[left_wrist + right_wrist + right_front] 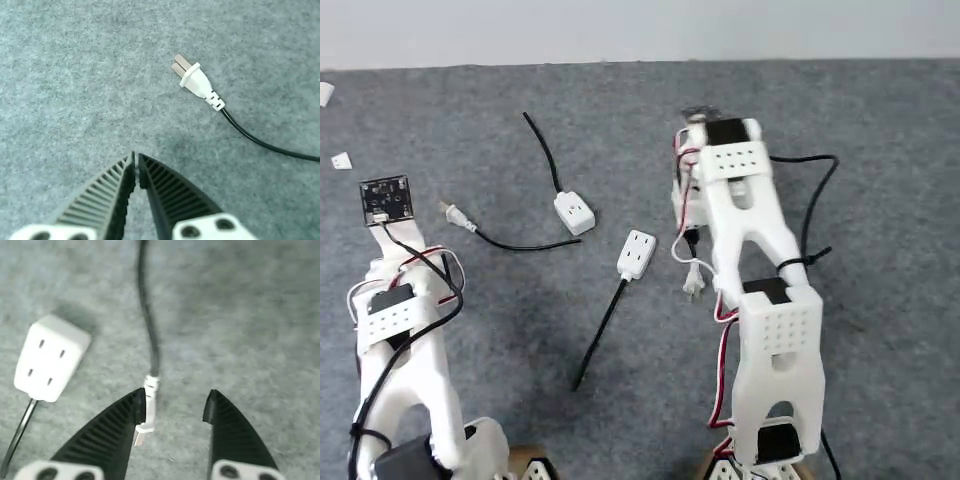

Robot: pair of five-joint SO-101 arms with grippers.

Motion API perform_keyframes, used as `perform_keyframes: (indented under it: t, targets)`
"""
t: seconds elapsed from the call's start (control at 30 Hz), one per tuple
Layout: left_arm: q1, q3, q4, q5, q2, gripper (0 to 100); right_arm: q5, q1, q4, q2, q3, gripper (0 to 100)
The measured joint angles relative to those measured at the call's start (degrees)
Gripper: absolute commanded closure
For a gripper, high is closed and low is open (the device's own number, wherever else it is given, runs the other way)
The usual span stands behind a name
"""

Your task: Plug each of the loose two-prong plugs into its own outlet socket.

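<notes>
White printed shells on left arm [405,340] and right arm [760,260], with black servo blocks and white plates dotted with grids of small holes. Red, white and black cables [724,350] run along the links. A thicker black cable [815,200] arcs off the right arm. Black square circuit board [386,200] on the left arm's far end. On left gripper [136,159] and right gripper [175,407]: black ribbed triangular fingers [107,435], white bases with round screw holes.

The high view looks steeply down over the wide grey surface [520,380]. The left wrist view sits close above it, facing past the left end effector [136,157] to a two-prong plug [192,80]. The right wrist view, equally close, faces an outlet socket [50,357] and a second plug [147,410]; the high view shares all three.
</notes>
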Motion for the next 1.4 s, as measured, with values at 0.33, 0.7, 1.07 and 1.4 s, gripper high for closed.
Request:
perform_keyframes:
  t: [0.33,0.7,1.07,1.4]
  targets:
    - [0.0,0.0,0.0,-0.2,0.0,99,-0.8,-2.0,2.4,0.0,0.0,98.9]
    - [0.0,0.0,0.0,-0.2,0.0,99,-0.8,-5.4,2.5,0.0,7.6,98.9]
    - [0.0,0.0,0.0,-0.2,0.0,99,-0.8,-2.9,-0.2,-0.2,15.0,98.9]
    - [0.0,0.0,0.0,-0.2,0.0,99,2.4,-1.9,-3.0,-0.4,14.4,98.2]
